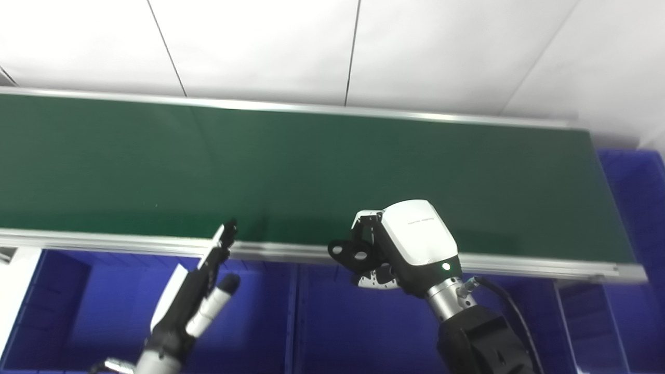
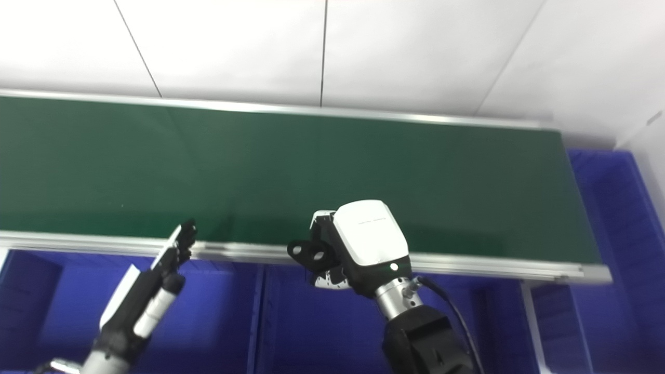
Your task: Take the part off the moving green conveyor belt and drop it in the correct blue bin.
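The green conveyor belt (image 1: 311, 171) runs across the view with nothing lying on it. My right hand (image 1: 410, 244) is over the belt's near rail, fingers curled around a flat black part with holes (image 1: 350, 253), which sticks out to the left of the hand. My left hand (image 1: 197, 288) is lower left, over a blue bin (image 1: 114, 306), fingers straight and apart, holding nothing. In the right eye view the part (image 2: 309, 253) and both hands show the same way.
Blue bins line the near side below the rail: one in the middle (image 1: 358, 322) under the right hand, one at the right end (image 1: 636, 208) past the belt. The aluminium rail (image 1: 104, 241) edges the belt. White wall panels stand behind.
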You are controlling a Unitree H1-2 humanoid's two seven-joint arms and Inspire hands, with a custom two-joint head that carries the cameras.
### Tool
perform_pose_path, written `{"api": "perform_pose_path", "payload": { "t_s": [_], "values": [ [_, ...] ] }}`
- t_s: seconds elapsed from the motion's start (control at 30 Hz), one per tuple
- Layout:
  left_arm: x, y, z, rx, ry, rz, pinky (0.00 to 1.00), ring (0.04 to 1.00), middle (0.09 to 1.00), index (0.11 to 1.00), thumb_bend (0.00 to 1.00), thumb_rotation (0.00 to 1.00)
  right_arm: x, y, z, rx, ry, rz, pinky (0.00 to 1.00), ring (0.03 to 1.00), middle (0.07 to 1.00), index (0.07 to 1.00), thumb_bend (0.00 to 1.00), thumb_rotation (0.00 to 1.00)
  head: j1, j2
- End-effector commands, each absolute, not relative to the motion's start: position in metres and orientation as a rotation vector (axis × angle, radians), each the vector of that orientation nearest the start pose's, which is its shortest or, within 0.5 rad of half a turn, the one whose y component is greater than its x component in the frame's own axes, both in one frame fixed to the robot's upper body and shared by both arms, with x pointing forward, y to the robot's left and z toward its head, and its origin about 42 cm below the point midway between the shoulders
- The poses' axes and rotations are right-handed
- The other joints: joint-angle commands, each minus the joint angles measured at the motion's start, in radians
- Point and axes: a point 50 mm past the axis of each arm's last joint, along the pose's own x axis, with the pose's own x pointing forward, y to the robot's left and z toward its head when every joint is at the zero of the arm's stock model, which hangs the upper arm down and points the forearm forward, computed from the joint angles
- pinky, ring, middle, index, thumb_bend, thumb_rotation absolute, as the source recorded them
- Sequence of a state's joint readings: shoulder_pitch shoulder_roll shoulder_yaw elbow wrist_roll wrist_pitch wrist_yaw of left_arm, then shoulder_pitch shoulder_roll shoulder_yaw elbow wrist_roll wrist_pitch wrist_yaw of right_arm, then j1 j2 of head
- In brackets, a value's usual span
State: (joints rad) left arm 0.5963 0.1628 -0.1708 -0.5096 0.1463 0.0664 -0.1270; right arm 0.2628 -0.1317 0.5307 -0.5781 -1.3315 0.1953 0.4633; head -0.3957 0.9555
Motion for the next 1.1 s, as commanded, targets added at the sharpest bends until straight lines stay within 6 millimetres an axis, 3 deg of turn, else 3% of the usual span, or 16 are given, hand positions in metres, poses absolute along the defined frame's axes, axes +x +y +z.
{"api": "perform_pose_path", "payload": {
  "t_s": [0.0, 0.23, 0.27, 0.33, 0.47, 0.5, 0.53, 0.57, 0.6, 0.67, 0.73, 0.8, 0.87, 0.97, 1.07],
  "values": [
    [0.097, 0.225, 0.132, 0.214, 0.133, -0.208, 0.98, 0.987, 1.0, 1.0, 0.79, 1.0, 0.154, -0.123, 0.168, -1.297, -0.037, 0.478, 0.1, 0.16, 0.252, 0.486, 0.51, 0.14, 0.006, -0.004],
    [0.104, 0.223, 0.135, 0.213, 0.135, -0.208, 0.96, 0.969, 1.0, 1.0, 0.83, 0.99, 0.156, -0.125, 0.139, -1.27, 0.15, 0.545, 0.13, 0.194, 0.291, 0.487, 0.52, 0.13, 0.032, 0.017],
    [0.104, 0.222, 0.135, 0.214, 0.135, -0.208, 0.96, 0.967, 1.0, 1.0, 0.83, 0.99, 0.156, -0.125, 0.136, -1.275, 0.166, 0.56, 0.15, 0.218, 0.379, 0.487, 0.52, 0.06, 0.034, 0.018],
    [0.104, 0.221, 0.136, 0.216, 0.133, -0.206, 0.96, 0.964, 1.0, 1.0, 0.83, 0.99, 0.157, -0.125, 0.132, -1.287, 0.205, 0.602, 0.18, 0.249, 0.453, 0.488, 0.53, 0.01, 0.043, 0.021],
    [0.103, 0.22, 0.137, 0.216, 0.135, -0.2, 0.96, 0.963, 1.0, 1.0, 0.82, 0.99, 0.158, -0.124, 0.127, -1.303, 0.234, 0.652, 0.18, 0.257, 0.471, 0.488, 0.53, 0.0, 0.057, 0.014],
    [0.103, 0.219, 0.137, 0.216, 0.135, -0.2, 0.96, 0.965, 1.0, 1.0, 0.82, 1.0, 0.157, -0.124, 0.125, -1.304, 0.231, 0.652, 0.19, 0.262, 0.471, 0.577, 0.55, 0.0, 0.06, 0.013],
    [0.102, 0.219, 0.137, 0.216, 0.136, -0.2, 0.96, 0.967, 1.0, 1.0, 0.83, 1.0, 0.157, -0.124, 0.124, -1.304, 0.227, 0.645, 0.21, 0.289, 0.447, 0.634, 0.75, 0.22, 0.062, 0.012],
    [0.102, 0.219, 0.137, 0.216, 0.136, -0.201, 0.96, 0.967, 1.0, 1.0, 0.83, 1.0, 0.158, -0.124, 0.123, -1.308, 0.223, 0.636, 0.25, 0.358, 0.499, 0.671, 0.88, 0.38, 0.063, 0.011],
    [0.102, 0.219, 0.137, 0.217, 0.134, -0.202, 0.96, 0.967, 1.0, 1.0, 0.83, 1.0, 0.158, -0.124, 0.123, -1.314, 0.219, 0.631, 0.26, 0.37, 0.511, 0.675, 0.89, 0.39, 0.064, 0.011],
    [0.101, 0.219, 0.138, 0.217, 0.134, -0.205, 0.96, 0.966, 1.0, 1.0, 0.82, 1.0, 0.158, -0.124, 0.124, -1.336, 0.212, 0.63, 0.37, 0.492, 0.627, 0.693, 0.96, 0.49, 0.065, 0.012],
    [0.1, 0.219, 0.139, 0.221, 0.131, -0.209, 0.95, 0.966, 1.0, 1.0, 0.8, 1.0, 0.157, -0.124, 0.126, -1.344, 0.219, 0.636, 0.51, 0.606, 0.707, 0.722, 0.99, 0.56, 0.068, 0.015],
    [0.1, 0.218, 0.139, 0.223, 0.134, -0.213, 0.95, 0.966, 1.0, 1.0, 0.8, 1.0, 0.156, -0.125, 0.128, -1.352, 0.23, 0.654, 0.59, 0.669, 0.743, 0.743, 1.0, 0.63, 0.074, 0.017],
    [0.099, 0.217, 0.139, 0.221, 0.136, -0.215, 0.95, 0.967, 1.0, 1.0, 0.8, 1.0, 0.154, -0.127, 0.13, -1.343, 0.243, 0.671, 0.62, 0.694, 0.762, 0.759, 1.0, 0.68, 0.08, 0.018],
    [0.098, 0.214, 0.14, 0.214, 0.137, -0.213, 0.94, 0.961, 1.0, 1.0, 0.79, 0.99, 0.149, -0.133, 0.139, -1.293, 0.257, 0.678, 0.61, 0.729, 0.808, 0.81, 1.0, 0.82, 0.09, 0.017],
    [0.096, 0.208, 0.141, 0.203, 0.14, -0.216, 0.94, 0.964, 1.0, 1.0, 0.79, 0.99, 0.14, -0.142, 0.156, -1.211, 0.25, 0.656, 0.6, 0.735, 0.814, 0.817, 1.0, 0.88, 0.109, 0.011]
  ]
}}
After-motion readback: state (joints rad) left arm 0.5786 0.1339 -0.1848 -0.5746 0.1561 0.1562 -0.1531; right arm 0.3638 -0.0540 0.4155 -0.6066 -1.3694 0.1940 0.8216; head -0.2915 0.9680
